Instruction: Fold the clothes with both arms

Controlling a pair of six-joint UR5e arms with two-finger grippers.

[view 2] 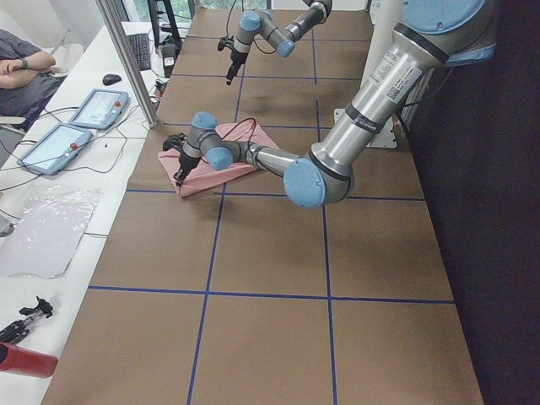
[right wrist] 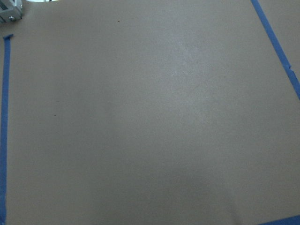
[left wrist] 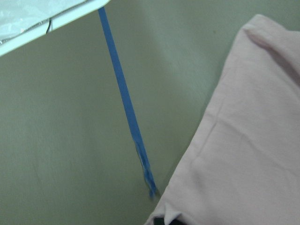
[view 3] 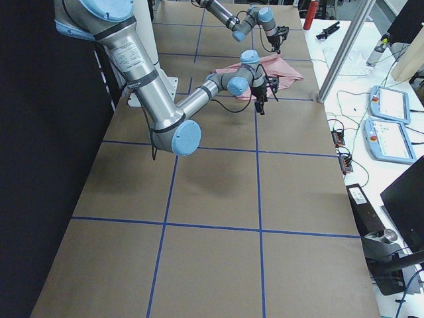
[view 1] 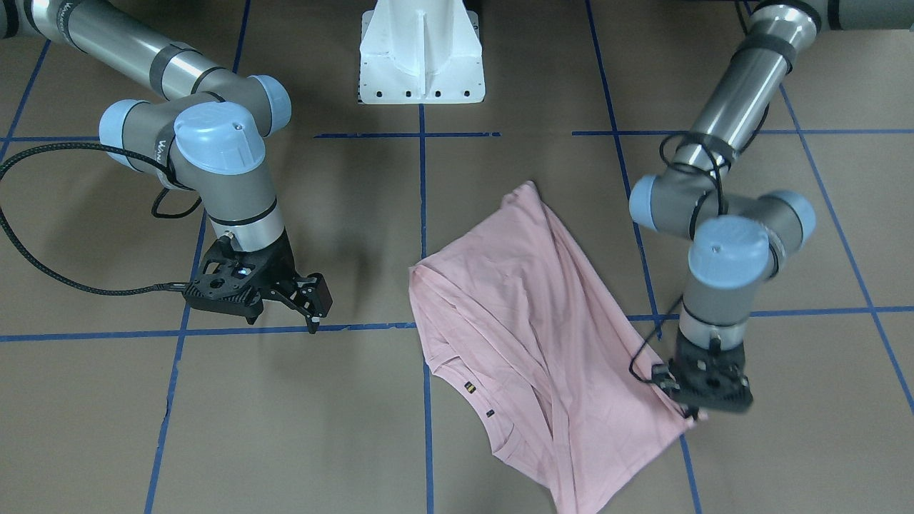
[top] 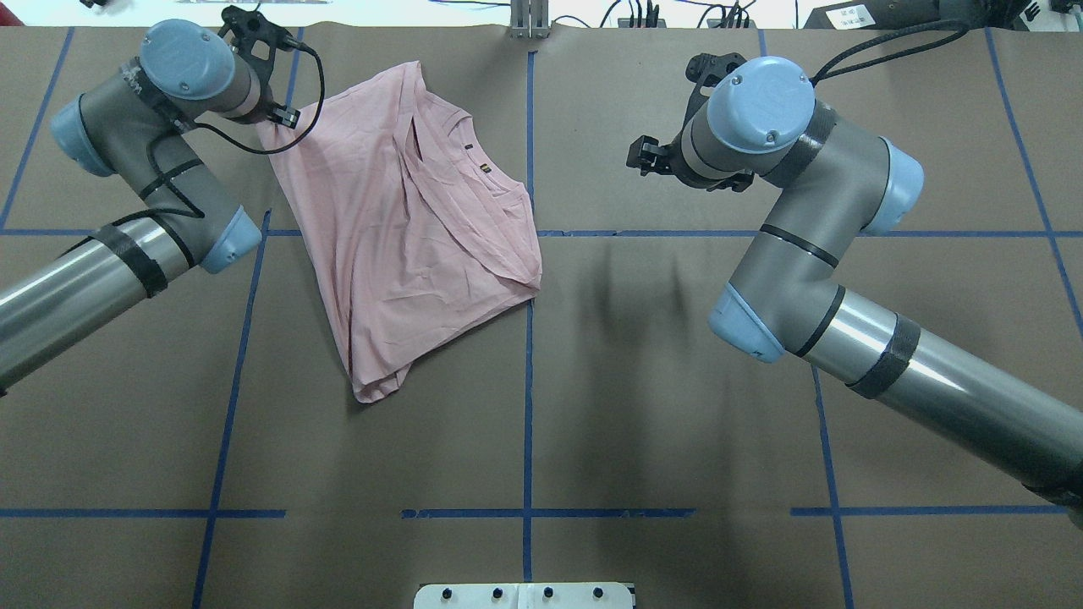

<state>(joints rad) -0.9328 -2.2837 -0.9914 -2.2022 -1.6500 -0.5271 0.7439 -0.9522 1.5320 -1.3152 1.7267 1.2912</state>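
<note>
The clothes, one pale pink T-shirt (view 1: 528,321) (top: 406,228), lies crumpled and partly folded over itself on the brown table, collar and small labels showing. My left gripper (view 1: 691,414) (top: 272,123) is shut on one corner of the shirt and holds that corner slightly off the table. In the left wrist view the pink cloth (left wrist: 248,140) fills the right side and gathers at the bottom edge. My right gripper (view 1: 314,307) (top: 647,156) hangs open above bare table, well away from the shirt, with nothing in it. The right wrist view holds only table, tape and a bit of metal bracket.
Blue tape lines (view 1: 421,214) mark a grid on the table. The white pedestal base (view 1: 421,57) (top: 525,595) stands at the robot's side. Beyond the far edge a side desk carries tablets (view 2: 84,110) and cables, with a person's arm (view 2: 17,67) resting there.
</note>
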